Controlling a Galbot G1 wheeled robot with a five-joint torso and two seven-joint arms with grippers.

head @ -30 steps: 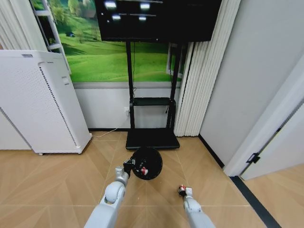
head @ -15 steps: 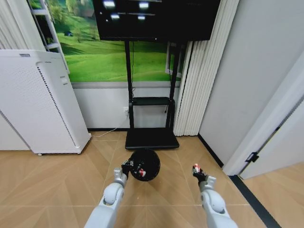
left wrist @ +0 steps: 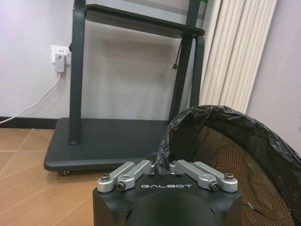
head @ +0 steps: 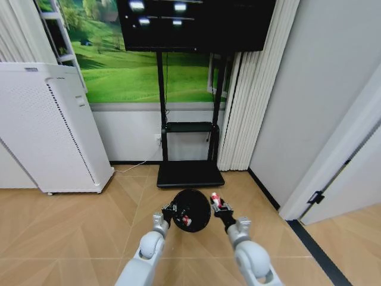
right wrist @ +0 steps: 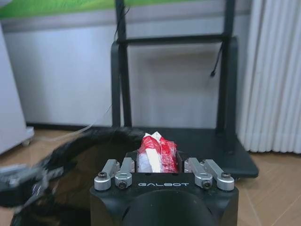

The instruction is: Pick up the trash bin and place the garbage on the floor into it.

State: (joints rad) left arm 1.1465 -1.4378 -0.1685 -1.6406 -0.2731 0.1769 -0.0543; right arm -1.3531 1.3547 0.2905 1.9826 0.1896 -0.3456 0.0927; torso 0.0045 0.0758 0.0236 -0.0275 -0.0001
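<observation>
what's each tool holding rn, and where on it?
Left tool grips the trash bin by its bag-lined rim. Right tool is shut on a white-and-red crumpled scrap, clamped around its lower part.

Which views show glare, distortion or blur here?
Head view: ceiling lights glare on the dark screen, and the wall edges bow with wide-angle distortion. Right wrist view: the trash bin rim is smeared while the red-and-white scrap stays sharp. Left wrist view: evenly lit, no glare.

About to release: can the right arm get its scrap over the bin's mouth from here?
Probably yes. The right claw, shut on the scrap, sits beside the bin rim, held by the left claw; nothing lies between.
</observation>
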